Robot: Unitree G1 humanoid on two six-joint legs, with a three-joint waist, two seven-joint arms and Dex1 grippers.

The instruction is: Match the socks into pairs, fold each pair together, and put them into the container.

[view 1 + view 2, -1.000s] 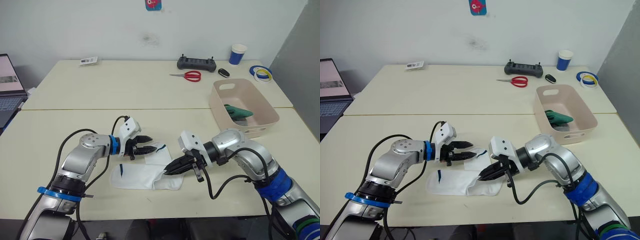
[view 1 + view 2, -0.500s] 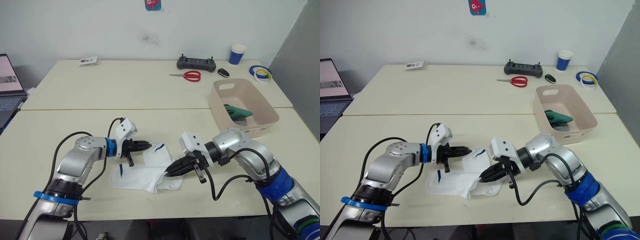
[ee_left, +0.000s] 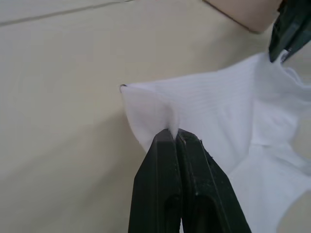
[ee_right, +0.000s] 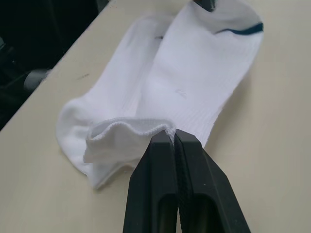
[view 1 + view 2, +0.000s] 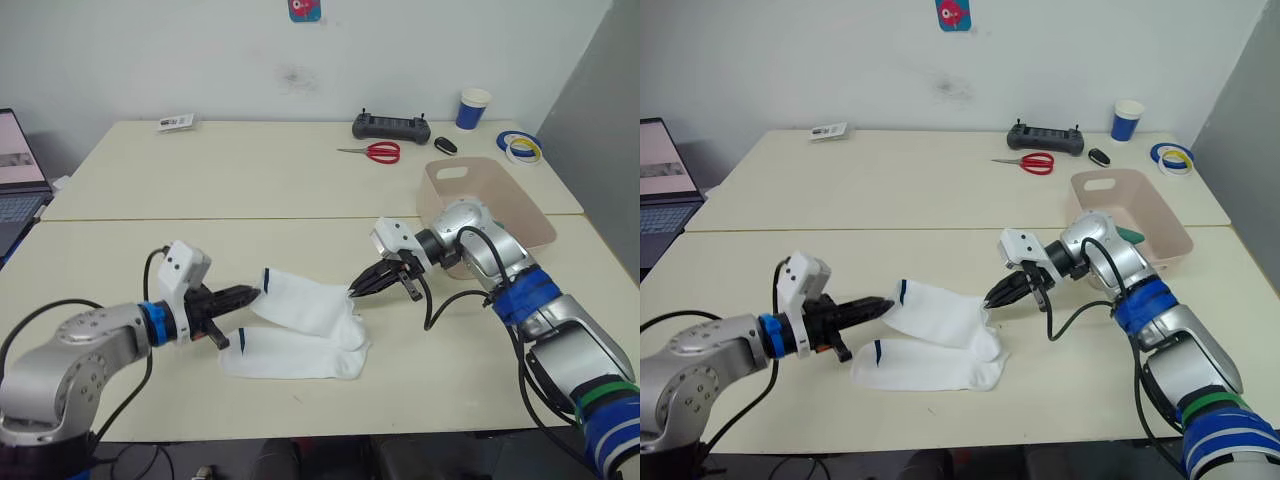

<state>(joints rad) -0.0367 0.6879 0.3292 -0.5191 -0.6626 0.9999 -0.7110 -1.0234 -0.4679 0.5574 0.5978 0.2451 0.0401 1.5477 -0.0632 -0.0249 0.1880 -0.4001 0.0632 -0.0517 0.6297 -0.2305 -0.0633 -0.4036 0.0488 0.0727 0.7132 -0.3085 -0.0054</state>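
Two white socks lie at the table's front middle. The lower sock rests flat. The upper sock is stretched across it between both grippers. My left gripper is shut on its left end, by a small dark mark; its black fingers pinch the white fabric. My right gripper is shut on the sock's right edge. The pink container stands at the right, behind my right arm, with a bit of dark green sock inside.
Along the far table edge are red scissors, a black controller, a blue paper cup and tape rolls. A laptop sits at the far left. A seam between two tabletops runs across the middle.
The grippers have moved apart: the left drew back to the left, the right went level toward the tub. The upper white sock is now pulled out long between them.
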